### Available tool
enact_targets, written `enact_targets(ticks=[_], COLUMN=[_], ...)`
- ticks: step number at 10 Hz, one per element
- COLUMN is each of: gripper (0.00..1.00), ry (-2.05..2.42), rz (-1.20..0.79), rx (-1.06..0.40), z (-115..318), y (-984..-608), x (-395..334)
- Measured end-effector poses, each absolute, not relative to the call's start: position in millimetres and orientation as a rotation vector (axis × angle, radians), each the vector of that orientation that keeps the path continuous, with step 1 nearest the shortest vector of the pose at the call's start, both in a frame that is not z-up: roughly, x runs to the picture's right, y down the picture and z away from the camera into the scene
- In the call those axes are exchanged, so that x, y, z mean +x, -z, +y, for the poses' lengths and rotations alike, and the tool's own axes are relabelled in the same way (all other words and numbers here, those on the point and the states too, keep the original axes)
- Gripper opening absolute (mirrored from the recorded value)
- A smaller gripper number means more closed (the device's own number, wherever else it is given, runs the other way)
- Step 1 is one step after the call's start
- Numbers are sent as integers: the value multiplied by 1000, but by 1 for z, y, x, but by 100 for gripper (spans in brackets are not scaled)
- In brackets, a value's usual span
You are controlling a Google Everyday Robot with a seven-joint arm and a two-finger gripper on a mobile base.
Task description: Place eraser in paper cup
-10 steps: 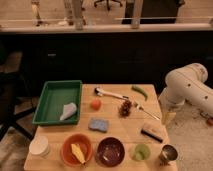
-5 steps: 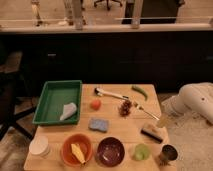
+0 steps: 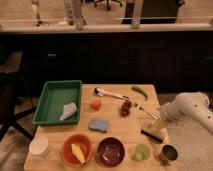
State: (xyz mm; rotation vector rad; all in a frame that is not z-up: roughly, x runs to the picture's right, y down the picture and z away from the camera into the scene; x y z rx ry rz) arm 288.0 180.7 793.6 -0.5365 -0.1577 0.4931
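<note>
Over at right, claw [image 3: 161, 121] lower now, by eraser [image 3: 152, 132], grip unclear, paper cup [image 3: 39, 146] unmoved.

1 paper cup [image 3: 39, 146], 2 bowls [image 3: 64, 148], 1 eraser [image 3: 153, 133], 1 gripper [image 3: 161, 121] beside eraser.

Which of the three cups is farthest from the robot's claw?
The white paper cup, at the far left. The gripper is by the eraser on the right, near the green cup and metal cup.
</note>
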Motion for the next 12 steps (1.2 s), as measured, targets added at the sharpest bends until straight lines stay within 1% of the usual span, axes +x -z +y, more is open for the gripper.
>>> enact_targets(ticks=[3,8,12], gripper=[80,80,80], ry=[-491,-527,-526], rz=[-114,-55,-35], rx=[-584,-618,-653], z=[206,232,247], y=[-803,-798,-802], x=[295,315,319])
